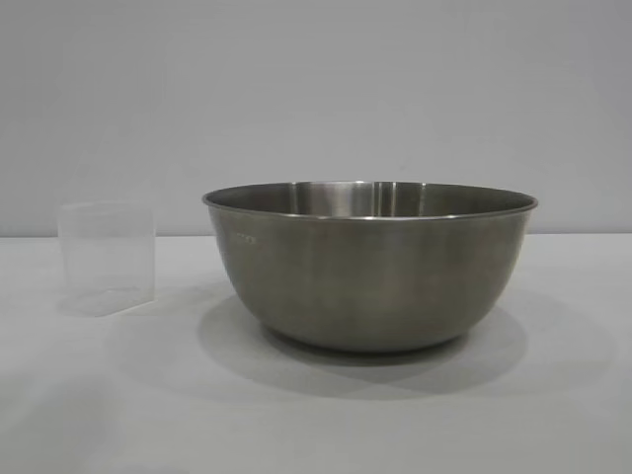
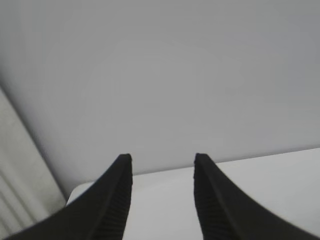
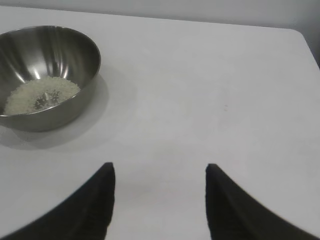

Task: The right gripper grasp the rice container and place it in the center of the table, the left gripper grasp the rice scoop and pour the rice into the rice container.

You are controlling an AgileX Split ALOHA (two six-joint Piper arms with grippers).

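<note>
One steel bowl [image 1: 370,267] stands mid-table [image 1: 316,415] with one pale heap of rice [image 3: 40,95] inside; one clear plastic cup [image 1: 107,257] stands upright beside it, apart. Two grippers, left [image 2: 162,165] and right [image 3: 160,172], both spread, holding nothing.

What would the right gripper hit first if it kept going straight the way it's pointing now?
Probably the bare table. The right gripper stands open, angled down at empty tabletop. The rice container, with the rice inside, sits well off to one side of that line, though depth is hard to judge.
</note>
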